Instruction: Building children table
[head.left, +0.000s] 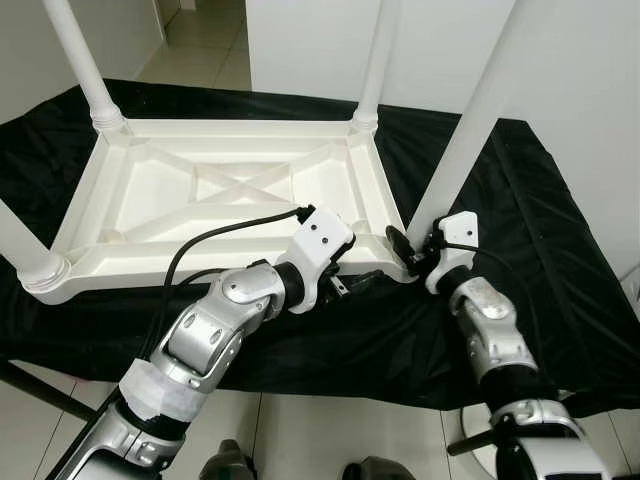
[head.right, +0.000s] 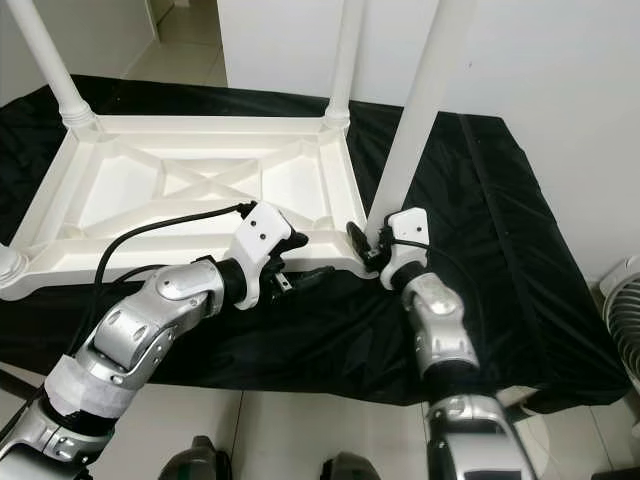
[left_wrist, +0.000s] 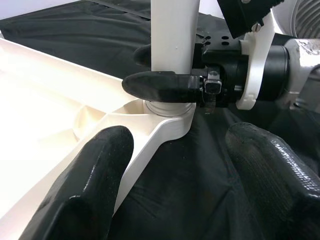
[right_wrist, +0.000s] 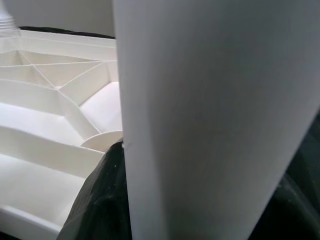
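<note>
Right hand (head.left: 408, 252) is clamped around the base of the near-right leg (head.left: 470, 130), one black finger on each side just above the corner socket; judged, the low grip is there to steady or twist the leg into its seat. Left hand (head.left: 362, 282) sits at about 9 o'clock of that corner, fingers spread and grasping nothing, close to the rim, probably ready to brace the frame. The upturned tabletop (head.left: 150, 240) lies ribs-up on the black-draped surface (head.left: 560, 250), so the sockets face upward. Other legs stand at 11 o'clock (head.left: 80, 60), 12 o'clock (head.left: 378, 55) and 8 o'clock (head.left: 20, 245). Left wrist view gives what the head views lack: the right finger (left_wrist: 160, 86) pressed against the leg, with the collar (left_wrist: 167, 107) resting in the socket. Right wrist view adds the rib pattern (right_wrist: 55, 85) beyond the leg.
</note>
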